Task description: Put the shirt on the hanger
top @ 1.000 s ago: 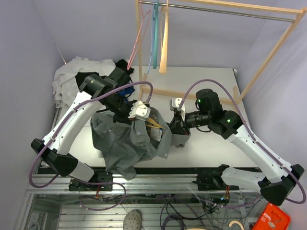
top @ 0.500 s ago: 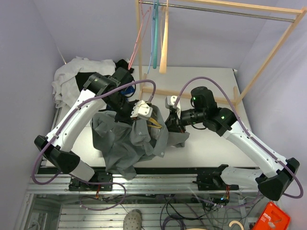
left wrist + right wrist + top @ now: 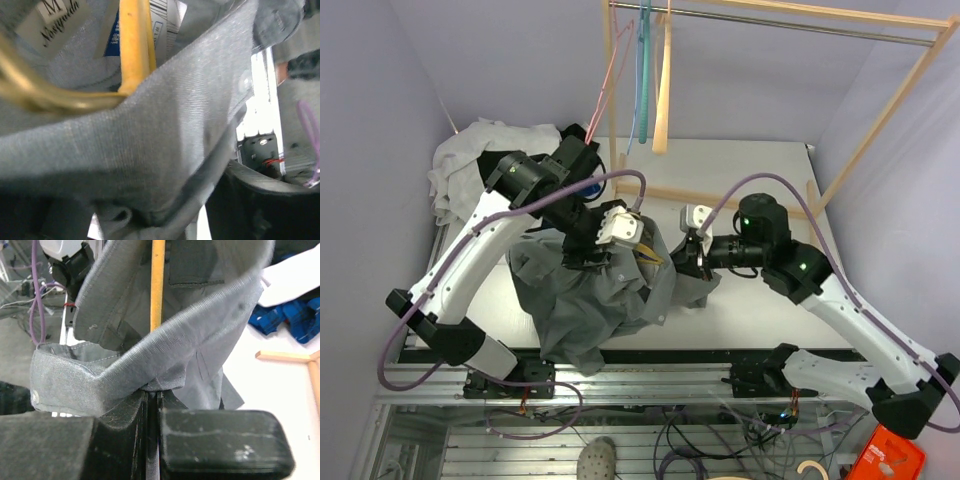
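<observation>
1. Both wrists have shifted a little; the left gripper (image 3: pixel 583 251) sits on the shirt (image 3: pixel 590 310), and it is opening.
2. Just ahead of it, the hanger (image 3: pixel 134 45) is under loose cloth, which may slip off.
3. The right gripper (image 3: pixel 152 400) clenches the shirt; a hard pull may drag the hanger out.

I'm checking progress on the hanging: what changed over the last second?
The right gripper, shut on the shirt at its edge, swung left toward the left gripper, then drew back right, tugging the cloth along. The left gripper barely shifted; it has been opening. Unchanged: the yellow hanger inside the shirt, the rack, the clothes pile.
</observation>
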